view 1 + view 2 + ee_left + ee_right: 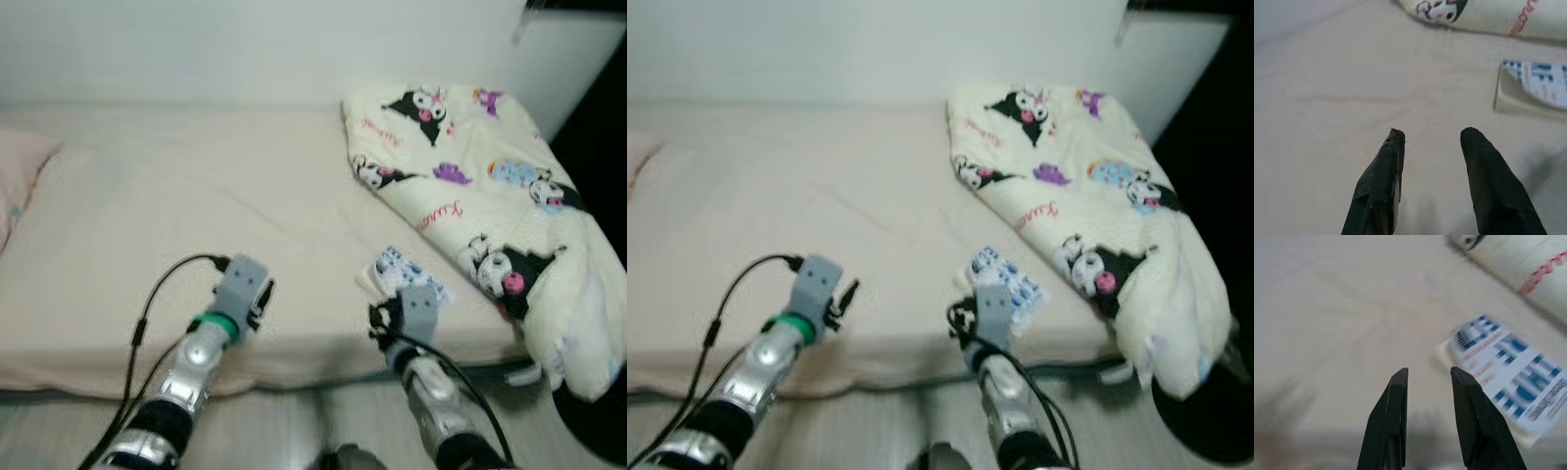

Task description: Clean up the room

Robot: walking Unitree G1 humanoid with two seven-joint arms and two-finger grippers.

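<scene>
We see the flat blue-and-white printed packet [1508,374] on the beige bed [196,215] just beside our right end effector [1427,374], its length slanting away. That end effector, empty with fingers parted, is nearer; the left end effector [1432,134], open and empty, sits farther from the packet.

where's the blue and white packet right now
The blue and white packet lies flat on the bed near its front edge, just ahead of the right gripper and beside the cartoon-print quilt.

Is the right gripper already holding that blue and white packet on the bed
No, the right gripper is open above the bed, with the blue and white packet lying untouched beside it.
</scene>
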